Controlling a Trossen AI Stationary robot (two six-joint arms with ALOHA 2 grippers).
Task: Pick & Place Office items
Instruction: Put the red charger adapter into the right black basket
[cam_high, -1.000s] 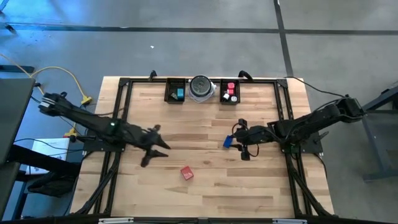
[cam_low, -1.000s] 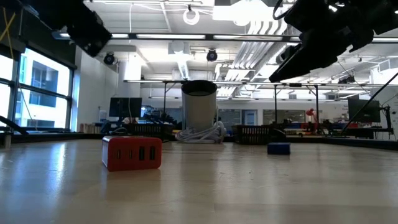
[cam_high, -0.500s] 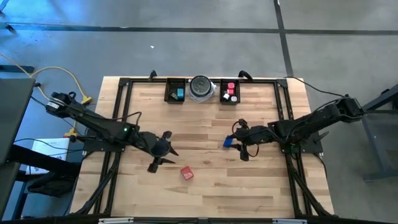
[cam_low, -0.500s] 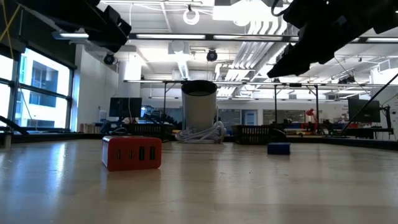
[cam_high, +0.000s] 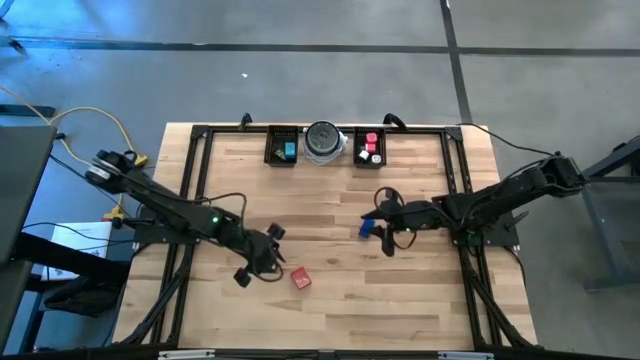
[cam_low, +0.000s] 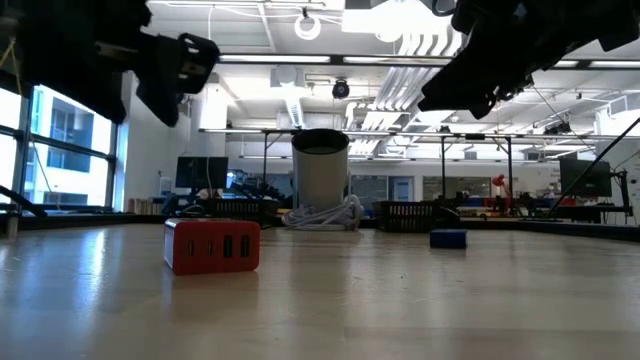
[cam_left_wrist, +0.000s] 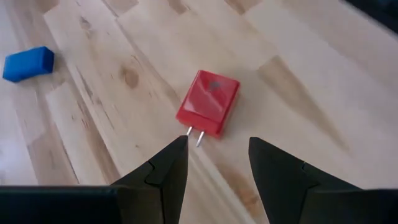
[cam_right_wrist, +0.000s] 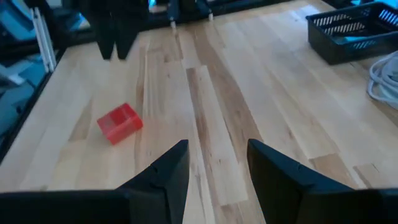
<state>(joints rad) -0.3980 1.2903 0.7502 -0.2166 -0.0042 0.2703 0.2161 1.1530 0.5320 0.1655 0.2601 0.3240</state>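
Around the red charger (cam_high: 300, 278) the wooden table (cam_high: 330, 310) lies bare on the near side and toward the right edge, leaving open passage there. The left gripper (cam_high: 262, 262) hangs just beside the charger on its left, blocking that side. Beyond the charger, the blue block (cam_high: 367, 228) and the right gripper (cam_high: 385, 225) occupy the middle, and the two black trays (cam_high: 282, 147) with the round dish (cam_high: 323, 141) line the far edge.

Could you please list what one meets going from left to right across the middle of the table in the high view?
Left gripper → red block → blue block → right gripper.
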